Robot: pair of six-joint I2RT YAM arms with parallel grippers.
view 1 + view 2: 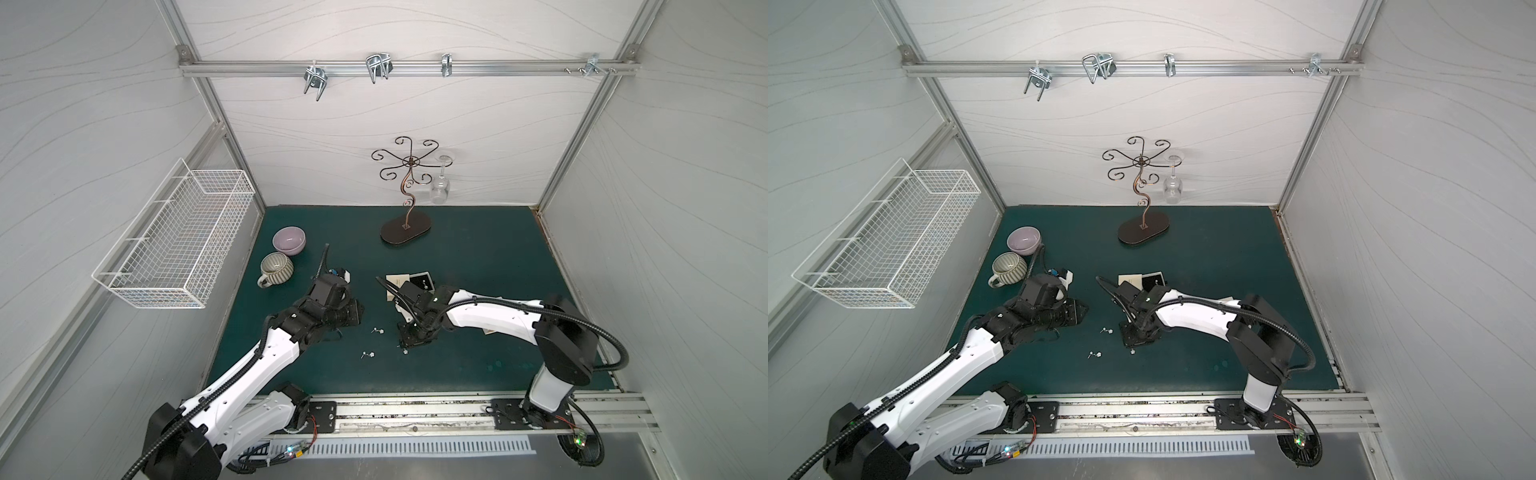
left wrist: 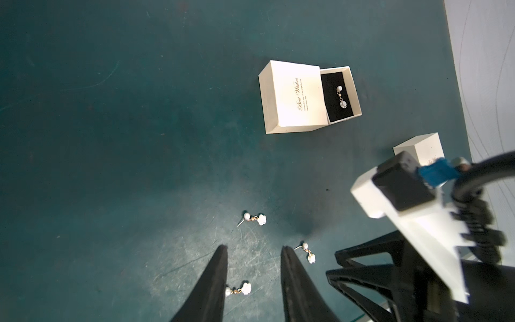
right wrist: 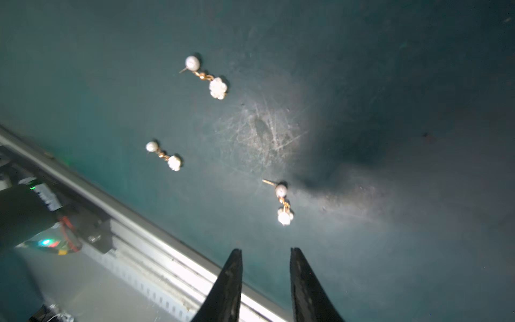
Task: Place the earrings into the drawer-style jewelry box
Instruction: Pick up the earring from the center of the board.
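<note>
Step in hand: picking up the next earring. One pearl-and-flower drop earring (image 2: 341, 96) already lies in the black-lined drawer (image 2: 338, 94) of the cream cardboard jewelry box (image 1: 395, 279), at frame centre in both top views. Three loose earrings (image 1: 377, 331) lie on the green mat (image 1: 478, 249), lower centre. The left gripper (image 2: 253, 248) and right gripper (image 3: 266, 249) have jaws spread and empty. Next move: descend and pinch one thin pin. The sleeve reads "Best Wishes"; the smaller print is too blurred to read.

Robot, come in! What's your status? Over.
Left gripper, right gripper open, empty. One earring in drawer. Three loose earrings on mat. Nothing blocking them.
</note>
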